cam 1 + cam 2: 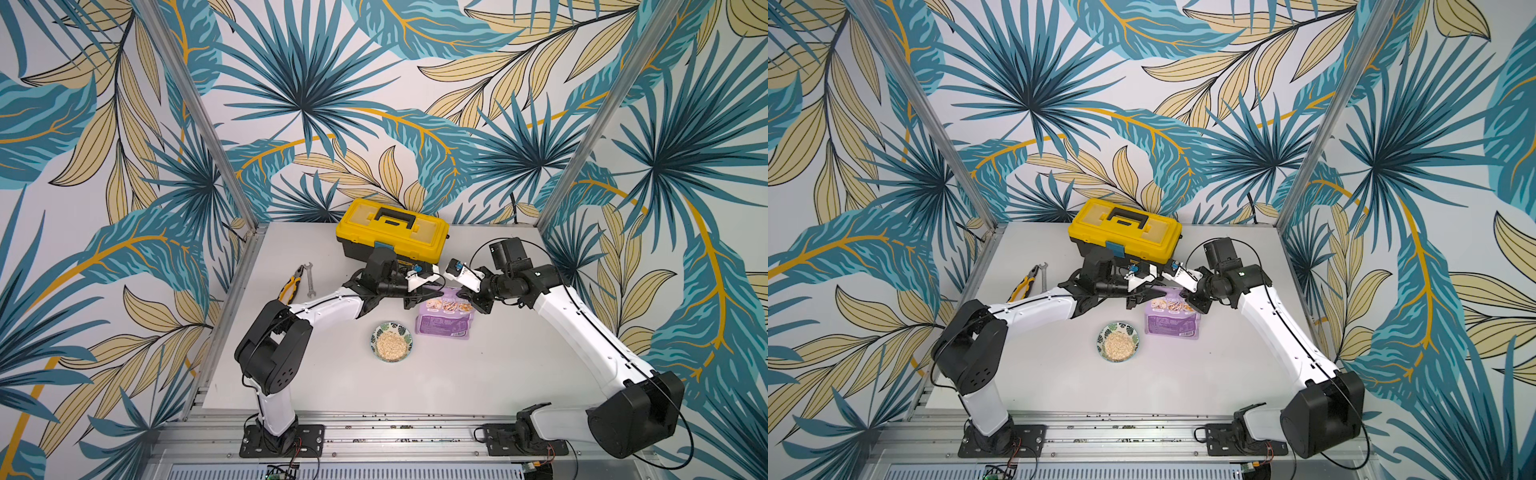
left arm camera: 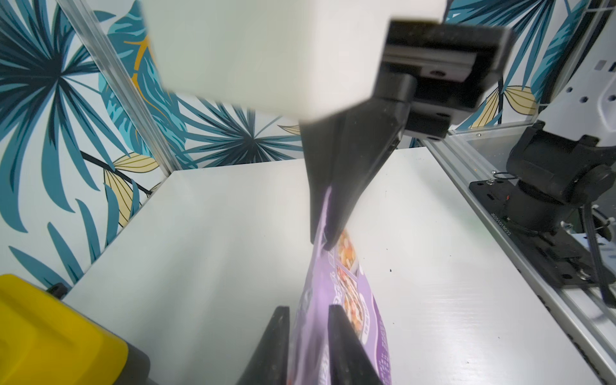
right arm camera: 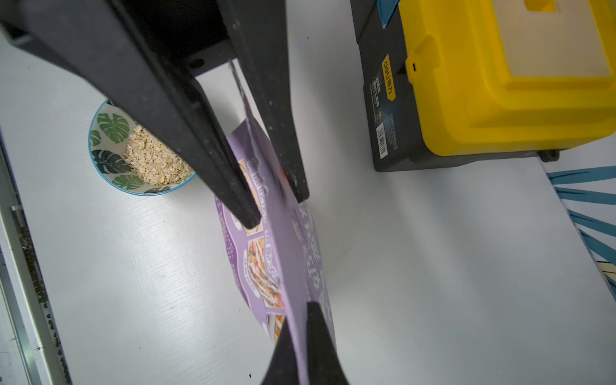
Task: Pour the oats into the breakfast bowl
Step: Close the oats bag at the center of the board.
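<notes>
walls [image 1: 374,83]: leaf-patterned panels in teal and tan, closing the bench on three sides.
bench [image 1: 498,374]: flat pale grey top that carries everything.
right arm [image 1: 582,328]: white and black, reaching from the near edge in to the middle of the bench.
left arm [image 1: 324,309]: white and black, reaching in from the opposite side so that the two wrists nearly meet above the pouch.
toolbox [image 1: 390,228]: yellow lid, black base and handle, lid down, at the far edge of the bench behind the wrists.
pouch [image 1: 444,320]: light purple with food photos and white text, standing upright on the bench in front of the toolbox, its top edge up between the fingers of both arms.
left end effector [image 2: 307,310]: fingers parted, one on each side of the pouch's top edge, with a gap wider than that thin edge.
right end effector [image 2: 321,245]: fingers pressed together on the top edge of the pouch, pinching it.
breakfast bowl [image 1: 376,332]: white with green leaves and a bluish rim, upright on the bench, just beside the pouch on the left arm's side, not touching it.
pliers [image 1: 291,286]: yellow-and-black handles, lying flat near the bench's left edge.
wrench [image 1: 308,280]: plain metal, lying just beside the pliers.
oats [image 1: 391,345]: pale beige flakes heaped in the breakfast bowl, its leafy wall showing around the heap.
</notes>
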Controlling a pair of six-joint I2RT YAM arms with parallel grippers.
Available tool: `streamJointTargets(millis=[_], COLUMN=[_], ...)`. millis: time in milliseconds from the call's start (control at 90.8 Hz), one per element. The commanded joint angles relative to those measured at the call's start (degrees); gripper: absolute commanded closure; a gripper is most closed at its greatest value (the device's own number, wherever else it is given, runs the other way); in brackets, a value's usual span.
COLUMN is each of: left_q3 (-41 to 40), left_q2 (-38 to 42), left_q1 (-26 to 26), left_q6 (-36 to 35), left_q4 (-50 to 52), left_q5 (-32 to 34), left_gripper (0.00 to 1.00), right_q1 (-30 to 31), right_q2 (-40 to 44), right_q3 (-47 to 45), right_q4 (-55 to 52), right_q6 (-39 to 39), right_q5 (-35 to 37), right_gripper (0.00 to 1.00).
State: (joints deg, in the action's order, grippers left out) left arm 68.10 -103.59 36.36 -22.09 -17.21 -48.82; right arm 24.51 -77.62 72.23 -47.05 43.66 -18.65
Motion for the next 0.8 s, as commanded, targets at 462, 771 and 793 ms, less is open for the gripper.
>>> streamJointTargets(millis=[462, 771, 793], left_q3=[0.99, 0.99, 0.92], left_q2=[-0.06, 0.45, 0.55], left_q1=[0.38, 0.38, 0.38], left_q6=[-1.87, -1.56, -1.56], left_q4=[1.24, 1.37, 1.39], left_q5=[0.30, 0.03, -0.01], left_gripper=[1.00, 1.00, 1.00], right_q1=[-3.35, -3.40, -3.41], right_q2=[4.75, 2.27, 2.14], right_q3=[-4.31, -3.40, -3.23], right_q4=[2.74, 2.20, 2.06], right_q6=[0.28, 0.91, 1.01], right_q5=[-0.40, -0.50, -0.68], right_gripper=[0.74, 0.75, 0.82])
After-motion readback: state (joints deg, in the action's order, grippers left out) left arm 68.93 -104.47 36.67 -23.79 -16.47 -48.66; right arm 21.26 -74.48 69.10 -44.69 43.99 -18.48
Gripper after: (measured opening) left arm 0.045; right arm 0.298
